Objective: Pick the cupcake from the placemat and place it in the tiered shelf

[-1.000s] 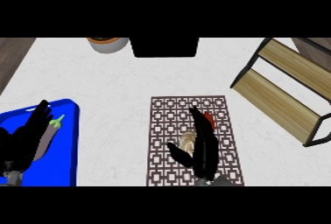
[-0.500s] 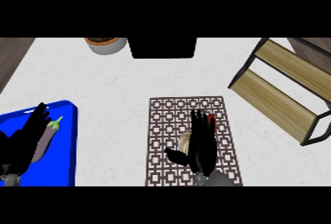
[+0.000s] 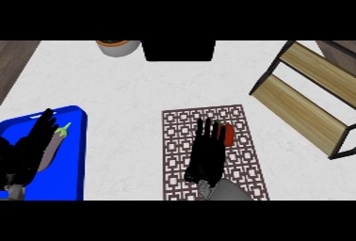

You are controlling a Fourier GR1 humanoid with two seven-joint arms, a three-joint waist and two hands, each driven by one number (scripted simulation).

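— Across the head view, what lies under it all?
— White marbled stone counter (image 3: 139,94), with a strip of dark wooden floor (image 3: 10,61) past its far left corner.
— And around it?
— At the far edge stand a round grey pot with an orange rim (image 3: 117,47) and a black box (image 3: 179,51). On the right is the black-framed tiered shelf with pale wooden boards (image 3: 306,101). On the left, a blue plastic tray (image 3: 75,179) bears a greyish-purple vegetable with a green stem (image 3: 61,134). The left hand (image 3: 28,157) rests above it, fingers straight, holding nothing.
— Where is the cupcake?
— It sits on the brown lattice-patterned placemat (image 3: 243,179), mostly hidden. Only a red part of the cupcake (image 3: 228,134) shows, just beside the fingers. The right hand (image 3: 207,157) lies over it, fingers stretched out, not curled. Whether they touch it I cannot tell.
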